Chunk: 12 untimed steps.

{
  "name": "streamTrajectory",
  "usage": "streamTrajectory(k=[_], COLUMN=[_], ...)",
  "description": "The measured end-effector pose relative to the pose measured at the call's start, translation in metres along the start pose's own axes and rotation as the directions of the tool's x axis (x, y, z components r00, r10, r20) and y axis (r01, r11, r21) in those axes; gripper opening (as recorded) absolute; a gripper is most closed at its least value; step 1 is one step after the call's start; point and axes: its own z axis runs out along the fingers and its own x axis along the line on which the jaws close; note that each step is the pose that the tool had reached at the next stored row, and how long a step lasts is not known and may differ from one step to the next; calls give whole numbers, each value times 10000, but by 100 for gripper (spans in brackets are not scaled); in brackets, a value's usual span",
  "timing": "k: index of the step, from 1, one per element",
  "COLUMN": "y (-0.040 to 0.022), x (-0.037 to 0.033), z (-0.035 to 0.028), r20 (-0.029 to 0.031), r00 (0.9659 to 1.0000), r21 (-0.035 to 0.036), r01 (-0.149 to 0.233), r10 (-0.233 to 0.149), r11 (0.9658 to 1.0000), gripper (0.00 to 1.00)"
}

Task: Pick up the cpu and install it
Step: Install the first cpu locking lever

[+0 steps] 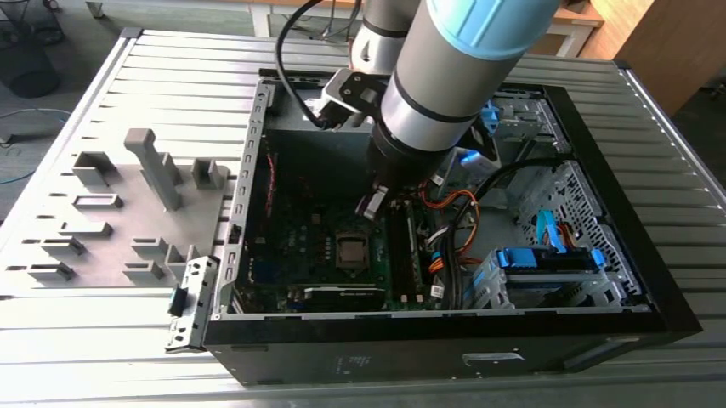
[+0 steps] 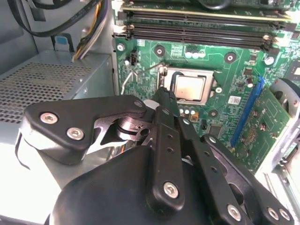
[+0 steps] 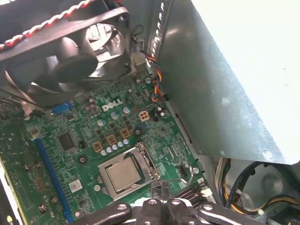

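The cpu (image 1: 353, 248) is a small square chip with a silvery top. It lies flat in the socket in the middle of the green motherboard (image 1: 289, 234) inside the open computer case, and appears in both wrist views (image 2: 190, 87) (image 3: 124, 174). My gripper (image 1: 375, 204) hangs inside the case just above the board, beside the socket's edge. Its black fingertips are together with nothing between them (image 2: 164, 93) (image 3: 161, 187). A thin wire socket lever (image 3: 174, 180) (image 2: 125, 82) stands raised next to the fingertips.
The grey power supply box (image 3: 225, 70) walls one side and a black fan (image 3: 70, 61) the other. Memory slots (image 2: 201, 28) and a blue card slot (image 2: 246, 112) flank the socket. Cables and a drive cage (image 1: 545, 263) crowd the exterior view's right. A grey holder plate (image 1: 102, 221) lies outside.
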Motion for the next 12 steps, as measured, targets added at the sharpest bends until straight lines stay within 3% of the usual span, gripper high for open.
streamTrajectory(k=[12], y=[-64], x=[-132], z=[3], r20=[1], r00=[10000], r21=[0], r01=[0], r10=[0], r11=[10000], gripper=[11])
